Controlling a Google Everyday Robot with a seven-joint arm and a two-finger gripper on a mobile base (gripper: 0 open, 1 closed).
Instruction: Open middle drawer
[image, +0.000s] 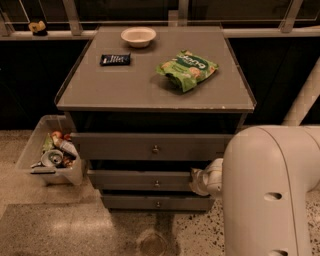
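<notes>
The grey cabinet (150, 90) has three drawer fronts stacked under its top. The middle drawer (135, 180) is the low, wide front between the taller top one (120, 146) and the narrower bottom one (135, 202). Its small round metal knob (156, 183) sits at the centre. My gripper (198, 181) is at the right end of the middle drawer's front, level with it and to the right of the knob. My bulky white arm (270, 195) fills the lower right and hides the cabinet's right side there.
On the cabinet top lie a white bowl (138, 36), a black packet (115, 59) and a green chip bag (186, 69). A clear bin (35, 150) with cans stands on the floor at the left. A white post (305, 100) leans at the right.
</notes>
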